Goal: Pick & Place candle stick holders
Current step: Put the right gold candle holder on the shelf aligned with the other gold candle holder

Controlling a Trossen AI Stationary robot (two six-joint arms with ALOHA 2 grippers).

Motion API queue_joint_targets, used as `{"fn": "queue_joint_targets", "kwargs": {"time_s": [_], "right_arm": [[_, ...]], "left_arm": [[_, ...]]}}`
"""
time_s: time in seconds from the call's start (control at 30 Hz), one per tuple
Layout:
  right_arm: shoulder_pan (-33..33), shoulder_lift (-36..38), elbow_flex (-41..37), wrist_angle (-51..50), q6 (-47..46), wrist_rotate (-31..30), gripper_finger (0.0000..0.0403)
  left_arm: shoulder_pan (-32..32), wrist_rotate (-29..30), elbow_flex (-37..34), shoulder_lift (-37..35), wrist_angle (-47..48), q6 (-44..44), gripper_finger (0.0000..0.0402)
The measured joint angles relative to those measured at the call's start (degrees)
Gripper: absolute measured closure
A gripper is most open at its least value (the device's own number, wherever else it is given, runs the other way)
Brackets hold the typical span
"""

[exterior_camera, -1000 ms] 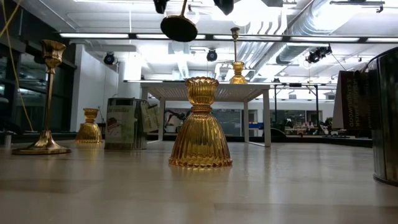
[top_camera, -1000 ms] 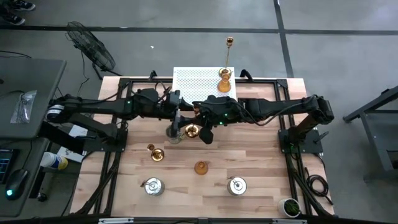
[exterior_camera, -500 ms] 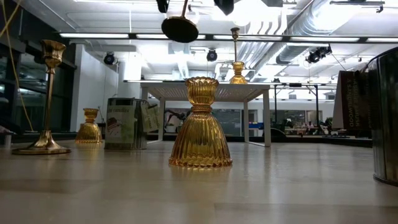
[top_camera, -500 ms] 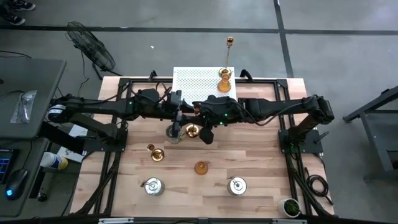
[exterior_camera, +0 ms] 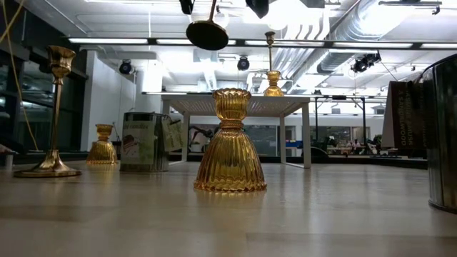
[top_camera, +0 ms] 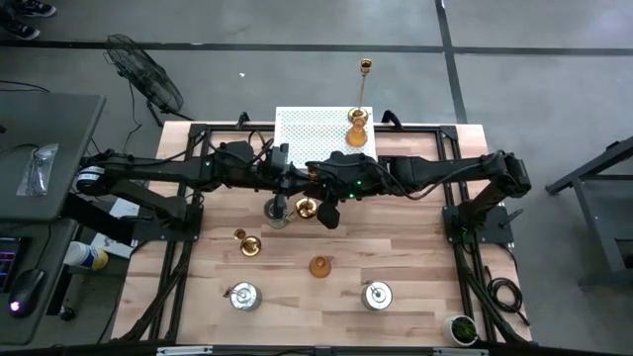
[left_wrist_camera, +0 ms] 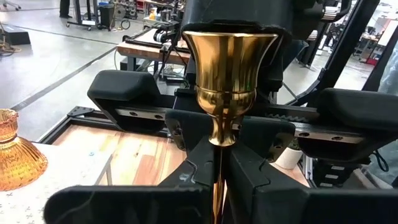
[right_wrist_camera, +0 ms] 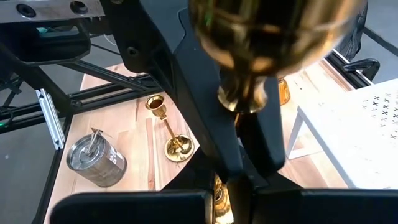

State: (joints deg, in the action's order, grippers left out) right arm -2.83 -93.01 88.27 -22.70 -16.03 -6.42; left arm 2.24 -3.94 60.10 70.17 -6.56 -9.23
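High view shows you both arms meeting above the middle of the table (top_camera: 396, 247). Your left gripper (left_wrist_camera: 217, 186), which stood apart a second ago, has now clamped on the stem of the gold candlestick (left_wrist_camera: 228, 81), while your right gripper (right_wrist_camera: 231, 186) stays clamped on that same stem. The candlestick hangs in the air, its round base showing at the top of the low view. It seems barely shifted since then, though the low view shows little. Nearer you stands an amber cup (exterior_camera: 230, 143), untouched.
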Motion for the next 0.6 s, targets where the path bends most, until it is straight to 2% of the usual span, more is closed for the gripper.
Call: {"fn": "queue_joint_targets", "kwargs": {"time_s": [0.13, 0.43, 0.6], "right_arm": [[0.0, 0.0, 0.0, -0.1, 0.0, 0.0, 0.0388], [0.0, 0.0, 0.0, -0.4, -0.1, -0.1, 0.0320], [0.0, 1.7, 0.0, -5.8, -1.8, -0.3, 0.0284]], "left_arm": [[0.0, -0.5, 0.0, 0.0, 0.1, 0.1, 0.0392], [0.0, 0.1, 0.0, 0.0, 1.0, 0.3, 0.0392], [0.0, 4.1, 0.0, -0.2, 1.2, 2.1, 0.0392]]}}
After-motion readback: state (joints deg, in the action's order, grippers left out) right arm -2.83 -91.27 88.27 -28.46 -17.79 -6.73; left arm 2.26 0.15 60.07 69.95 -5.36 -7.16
